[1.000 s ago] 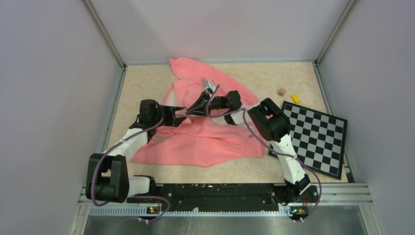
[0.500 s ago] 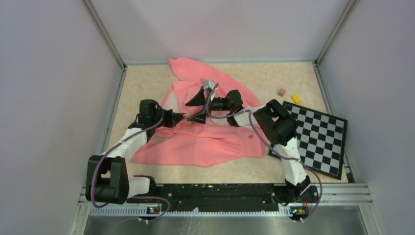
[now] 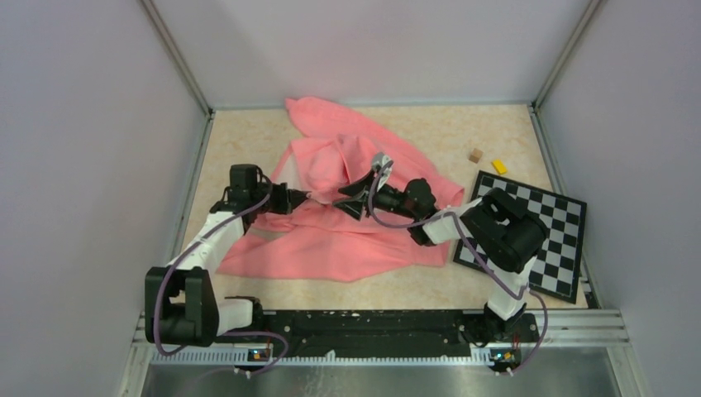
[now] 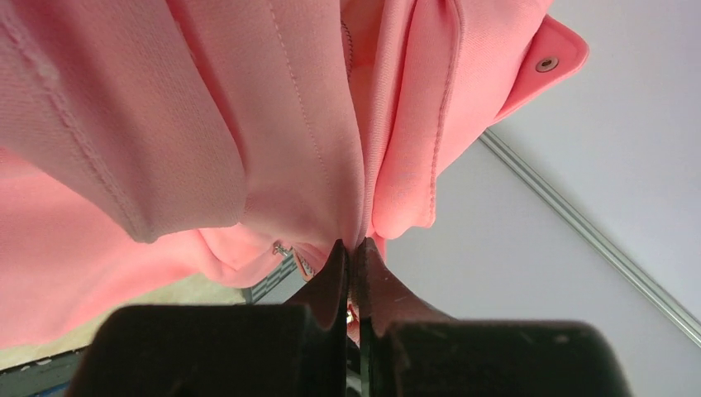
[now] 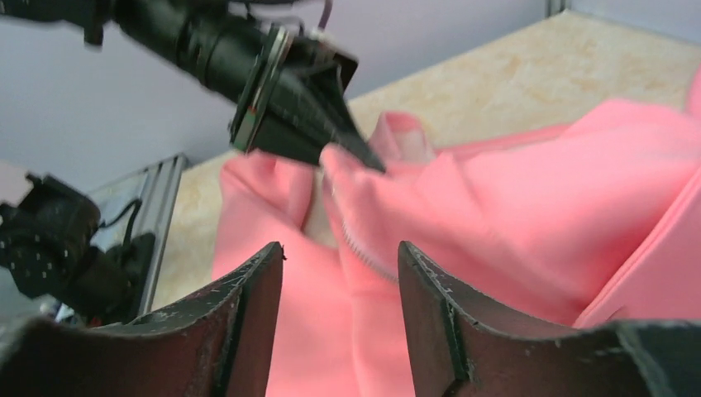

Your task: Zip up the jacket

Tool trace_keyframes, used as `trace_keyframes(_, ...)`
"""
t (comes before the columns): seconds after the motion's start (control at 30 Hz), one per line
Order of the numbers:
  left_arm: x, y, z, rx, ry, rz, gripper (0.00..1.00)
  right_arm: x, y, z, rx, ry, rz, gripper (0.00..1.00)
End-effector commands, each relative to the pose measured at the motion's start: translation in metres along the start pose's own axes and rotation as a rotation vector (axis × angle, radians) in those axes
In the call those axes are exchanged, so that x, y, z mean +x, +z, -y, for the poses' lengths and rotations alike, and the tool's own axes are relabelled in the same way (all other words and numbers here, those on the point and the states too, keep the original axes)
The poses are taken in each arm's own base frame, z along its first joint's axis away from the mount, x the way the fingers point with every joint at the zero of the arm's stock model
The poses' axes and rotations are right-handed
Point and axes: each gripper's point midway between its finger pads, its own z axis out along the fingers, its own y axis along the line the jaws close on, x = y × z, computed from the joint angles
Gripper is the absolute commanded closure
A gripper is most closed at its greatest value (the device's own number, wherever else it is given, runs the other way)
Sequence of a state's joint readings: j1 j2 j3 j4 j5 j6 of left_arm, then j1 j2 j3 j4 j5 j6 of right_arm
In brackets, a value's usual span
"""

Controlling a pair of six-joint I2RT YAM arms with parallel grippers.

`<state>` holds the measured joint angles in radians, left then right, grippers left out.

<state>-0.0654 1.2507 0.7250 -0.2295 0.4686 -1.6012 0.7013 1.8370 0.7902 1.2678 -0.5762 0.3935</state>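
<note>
Pink fleece sprawls rumpled across the middle of the table [image 3: 463, 132]: that's the jacket [image 3: 347, 244]. The left gripper [image 4: 351, 252] is pinched tight on its front edge, right by the zipper [image 5: 362, 246]. The right gripper [image 5: 340, 248] hangs just beside, jaws partly apart, holding nothing. Best play looks like this: left holds that edge taut, right pulls straight along the teeth, no twisting
</note>
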Motion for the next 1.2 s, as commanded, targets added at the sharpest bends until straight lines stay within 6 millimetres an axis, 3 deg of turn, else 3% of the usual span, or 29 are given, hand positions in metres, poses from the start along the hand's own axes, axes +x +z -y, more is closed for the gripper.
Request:
trace_keyframes(0.0, 0.013, -0.015, 0.023, 0.054, 0.007, -0.096, 1.0, -0.007, 0.003, -0.019, -0.017, -0.142, 0.081, 0.49)
trace_keyframes(0.13, 0.016, -0.017, 0.023, 0.045, -0.009, -0.159, 1.0, 0.022, 0.011, -0.012, 0.014, -0.226, -0.042, 0.54)
trace_keyframes(0.3, 0.007, -0.018, 0.02, 0.029, -0.024, -0.185, 1.0, 0.042, 0.006, -0.008, 0.09, -0.42, -0.015, 0.56)
trace_keyframes(0.47, 0.008, -0.016, 0.017, 0.023, -0.037, -0.201, 1.0, 0.05, 0.011, -0.013, 0.081, -0.485, 0.004, 0.68)
trace_keyframes(0.67, 0.009, -0.018, 0.018, 0.028, -0.038, -0.194, 1.0, 0.06, 0.02, -0.013, 0.075, -0.532, 0.003, 0.74)
trace_keyframes(1.0, 0.009, -0.018, 0.011, 0.024, -0.052, -0.196, 1.0, 0.058, 0.035, -0.009, 0.076, -0.525, 0.04, 0.76)
trace_keyframes(1.17, 0.008, -0.017, 0.009, 0.019, -0.054, -0.19, 1.0, 0.047, 0.036, -0.008, 0.095, -0.531, 0.091, 0.74)
